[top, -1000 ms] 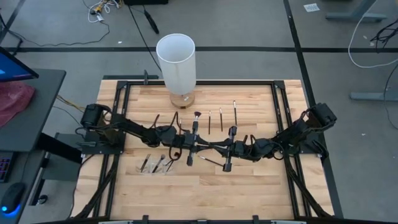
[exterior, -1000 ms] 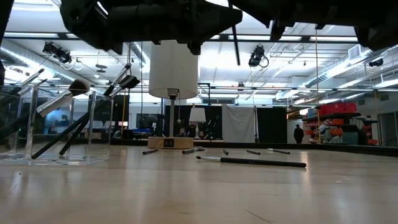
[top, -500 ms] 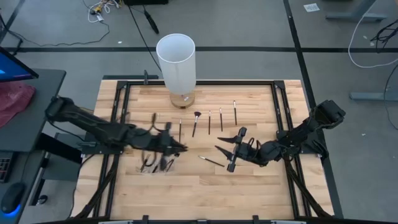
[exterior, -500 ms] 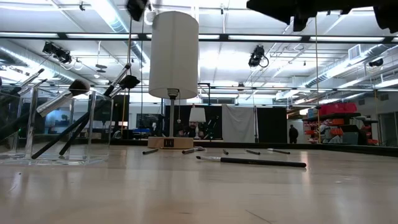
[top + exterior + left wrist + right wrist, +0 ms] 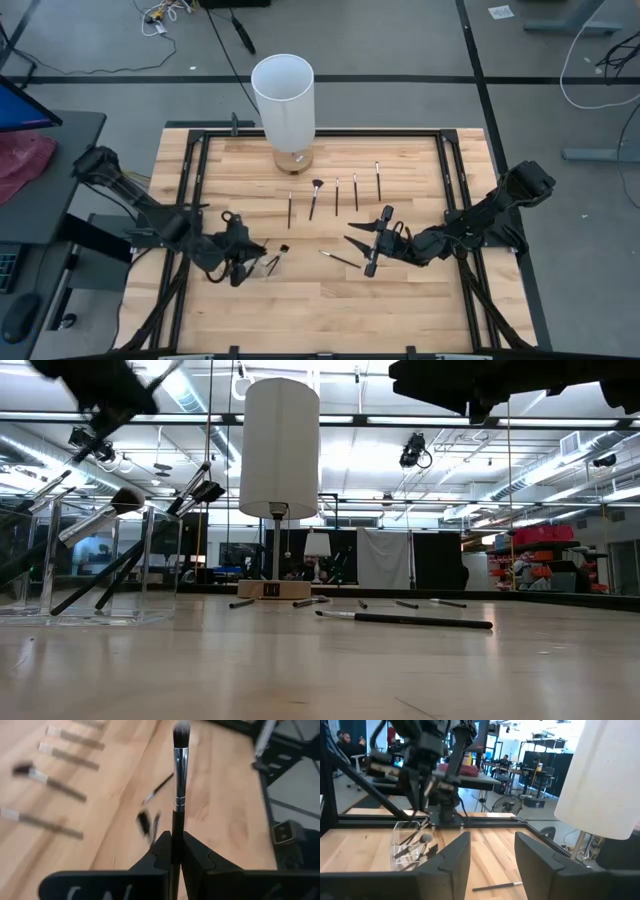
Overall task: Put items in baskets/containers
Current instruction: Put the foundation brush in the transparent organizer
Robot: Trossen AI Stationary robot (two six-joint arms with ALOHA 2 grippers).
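My left gripper (image 5: 175, 837) is shut on a thin makeup brush (image 5: 180, 775) with a dark handle, a silvery ferrule and a small bristle tip. It hovers over the clear container (image 5: 95, 575) at the table's near left (image 5: 240, 262). Several brushes (image 5: 110, 510) lean inside that container. My right gripper (image 5: 362, 245) stands open above the table's middle right, with nothing between its fingers (image 5: 492, 840). One loose brush (image 5: 340, 260) lies on the wood just beside it. More brushes (image 5: 337, 195) lie flat in a row farther back. My left gripper pinches the brush's dark handle (image 5: 174, 827) between its two fingers, below the ferrule. The ferrule and bristle end (image 5: 181, 729) stick out ahead of the fingertips. The brush runs along the fingers and is lifted clear of the table, above the container.
A tall white cylinder (image 5: 283, 95) stands on a small base at the table's far middle. The black frame rails (image 5: 455, 190) run along the table's sides. Bare wood lies along the near edge (image 5: 330, 320).
The grippers met over the table's middle a second ago. My left gripper has since carried the brush toward the table's left and near edge, ending over the container. My right gripper has stayed nearly in place, without the brush.
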